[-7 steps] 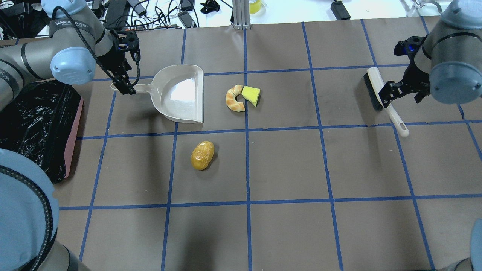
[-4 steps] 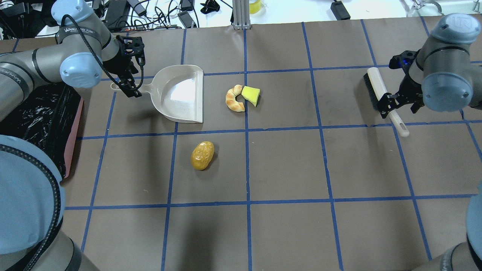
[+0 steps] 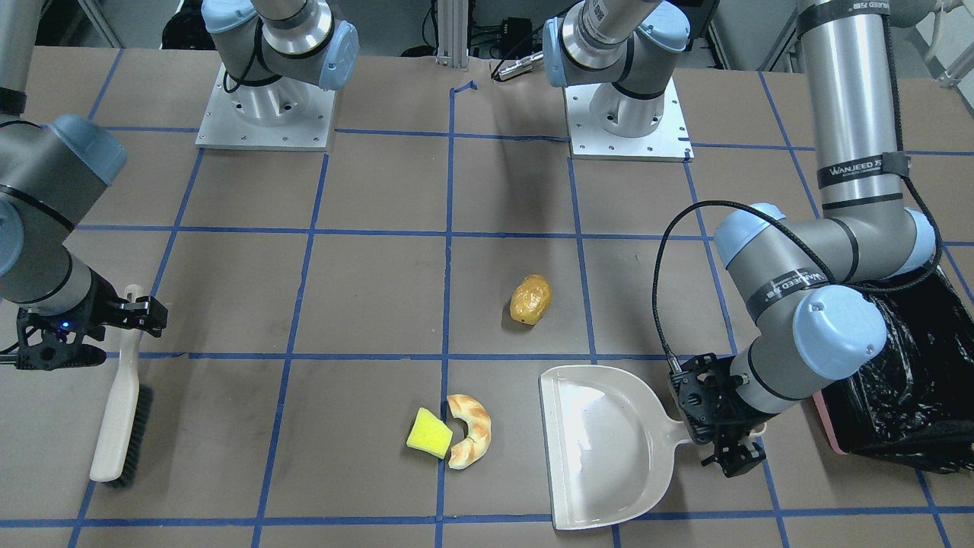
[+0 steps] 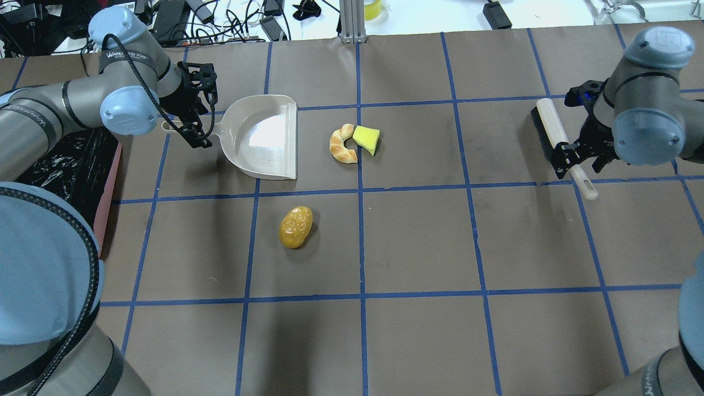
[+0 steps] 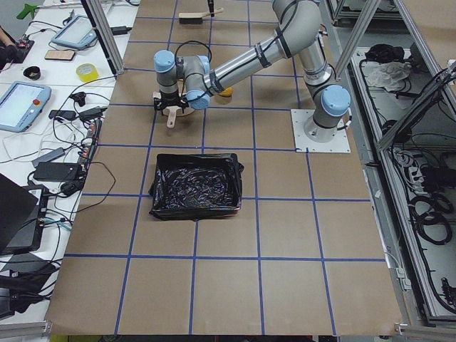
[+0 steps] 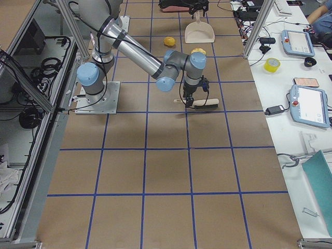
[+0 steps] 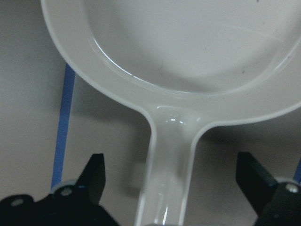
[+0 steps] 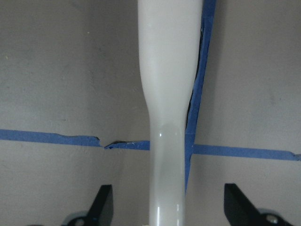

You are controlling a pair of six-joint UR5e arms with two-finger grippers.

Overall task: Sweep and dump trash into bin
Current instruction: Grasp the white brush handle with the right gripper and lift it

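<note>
The trash lies on the table: a golden-brown potato-like lump (image 4: pixel 296 227), and a tan croissant piece (image 4: pixel 342 144) touching a yellow sponge wedge (image 4: pixel 367 139). A beige dustpan (image 4: pixel 264 137) lies left of them, its mouth facing them. My left gripper (image 4: pixel 196 131) is open, its fingers (image 7: pixel 95 179) on either side of the dustpan handle (image 7: pixel 167 174). A white brush (image 4: pixel 551 131) lies at the right. My right gripper (image 4: pixel 573 154) is open astride the brush handle (image 8: pixel 170 108). The pink bin (image 4: pixel 111 176) with its black bag stands at the far left.
Blue tape lines cross the brown table cover (image 4: pixel 418 242). Cables and chargers lie beyond the far edge (image 4: pixel 231 16). The two arm bases (image 3: pixel 265 106) stand on the robot's side. The bin also shows in the front-facing view (image 3: pixel 905 388) beside the left arm.
My left gripper has moved along the dustpan handle toward the pan and lower. My right gripper has moved down the brush handle toward its end. The trash, dustpan and brush have not moved.
</note>
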